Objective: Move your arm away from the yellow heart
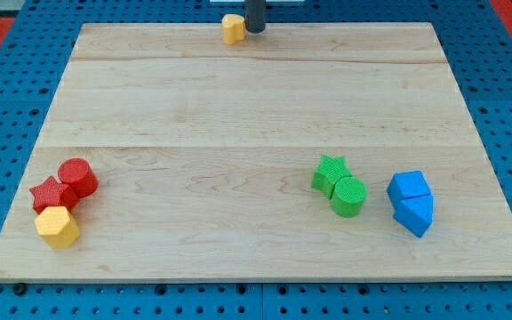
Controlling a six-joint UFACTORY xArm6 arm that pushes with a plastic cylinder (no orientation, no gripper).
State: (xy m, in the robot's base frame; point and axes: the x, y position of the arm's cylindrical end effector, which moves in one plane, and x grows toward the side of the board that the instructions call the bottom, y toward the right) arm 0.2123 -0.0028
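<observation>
**Our tip at the board's top edge, beside the yellow heart**

We have no fingers to spread or press together: our arm ends in a straight dark rod, and my tip (254,30) stands at the top edge of the pale wooden board (256,116). Just to the view's left of my tip sits the small yellow heart-shaped block (232,28), so near the rod that we cannot tell whether they touch.

Everything else lies well apart from my tip, toward the view's bottom. Down and to the view's right we see the green star block (330,172) touching the green cylinder block (349,196), and further right two blue blocks (412,202) pressed together, their shapes hard to name. Down and far to the view's left, the red cylinder block (78,176), the red star block (52,194) and the yellow hexagonal block (57,227) huddle in one cluster.
</observation>
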